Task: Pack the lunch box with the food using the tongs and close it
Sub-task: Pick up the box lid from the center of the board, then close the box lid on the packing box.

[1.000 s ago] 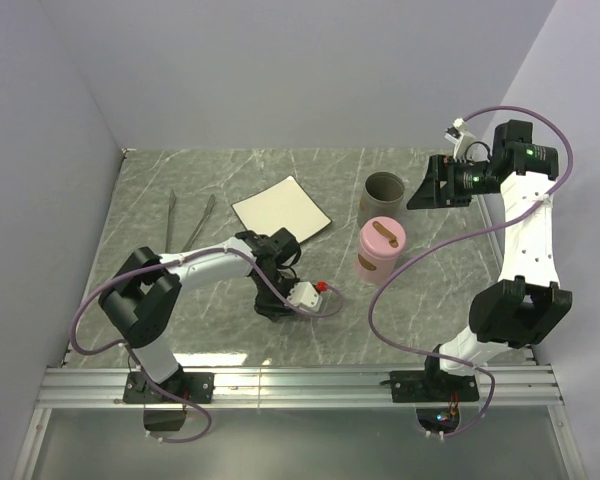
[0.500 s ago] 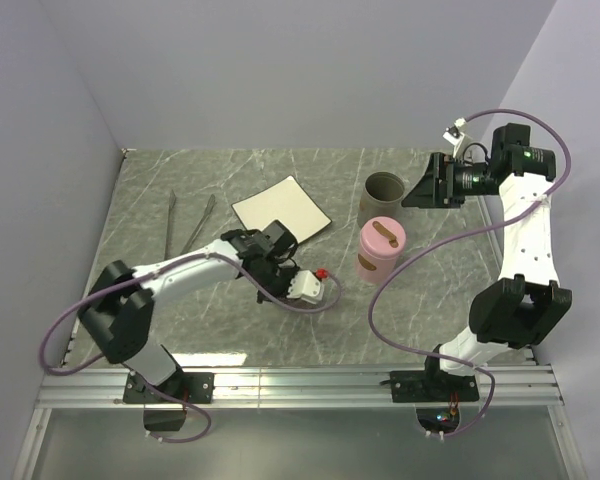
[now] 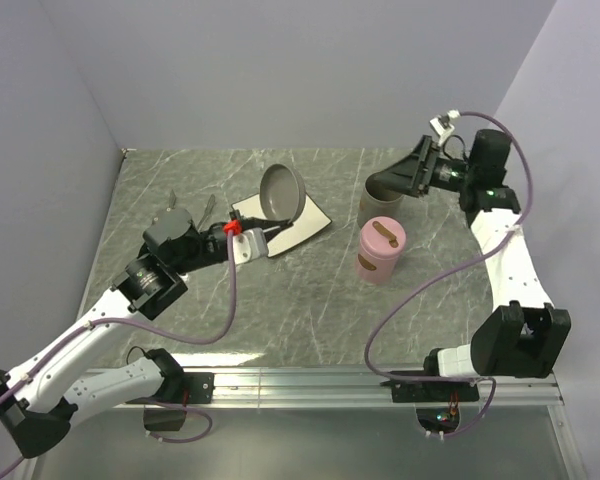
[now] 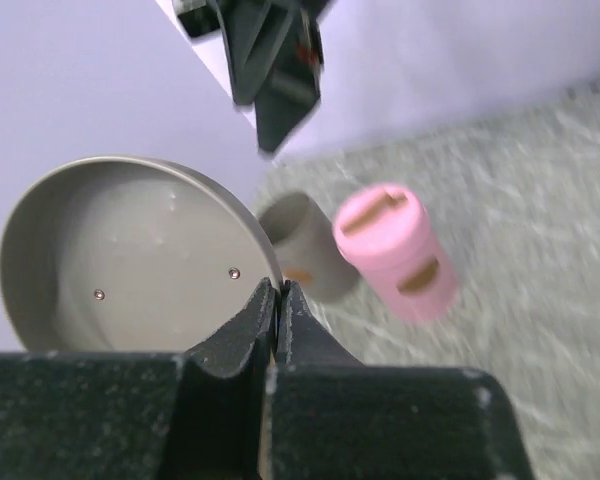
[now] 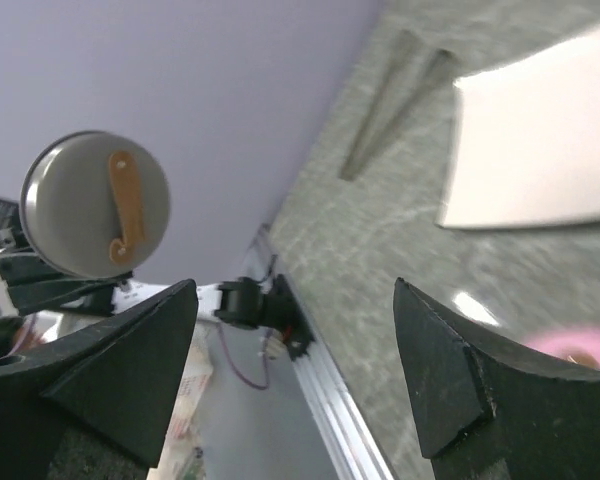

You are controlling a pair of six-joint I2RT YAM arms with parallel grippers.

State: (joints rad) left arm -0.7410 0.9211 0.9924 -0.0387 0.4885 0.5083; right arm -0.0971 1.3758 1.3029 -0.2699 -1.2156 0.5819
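My left fingers (image 4: 250, 325) are shut tight on the rim of the grey lid (image 3: 282, 190). The lid hangs tilted in the air over the white plate (image 3: 305, 218) and hides the plate's far part from the top camera. The tongs (image 3: 172, 200) lie on the counter (image 3: 310, 300) left of the plate, and my left arm covers their near ends. My right fingers (image 5: 460, 350) stand wide apart with nothing between them. They are over the open grey tub (image 3: 383, 205) and cover its far rim, so I cannot see inside it. The pink tub (image 3: 381, 250) stands just beside it, nearer to me, with its lid on. A strip of counter separates the plate from the tubs. Both wrist views are blurred.
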